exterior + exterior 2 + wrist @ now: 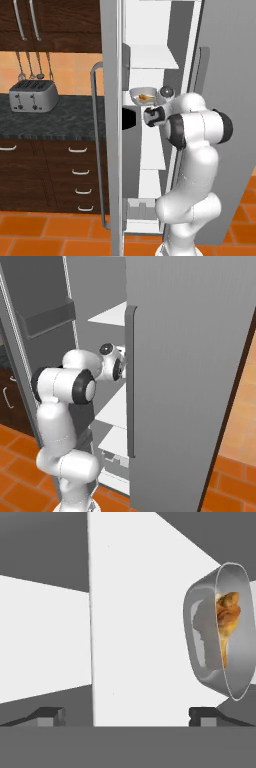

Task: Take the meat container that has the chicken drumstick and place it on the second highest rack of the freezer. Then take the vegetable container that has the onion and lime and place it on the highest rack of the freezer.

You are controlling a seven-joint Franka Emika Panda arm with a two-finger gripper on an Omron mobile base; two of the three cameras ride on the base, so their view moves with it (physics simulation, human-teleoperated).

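The smooth grey oval meat container (pixel 145 95) sits on a flat white shelf (pixel 150 106) inside the freezer (pixel 155 55), cradling the glossy golden chicken drumstick (pixel 227 619). The gripper (pixel 127 714) stands spread wide, holding nothing.

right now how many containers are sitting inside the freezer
1: the meat container with the chicken drumstick sits on the second highest rack, just ahead of the open gripper. The door and arm hide parts of the shelves, so others may be hidden.

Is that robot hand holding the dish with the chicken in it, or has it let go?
Nothing is held. The gripper is open, its fingertips apart, and the meat container with the chicken drumstick sits free of them.
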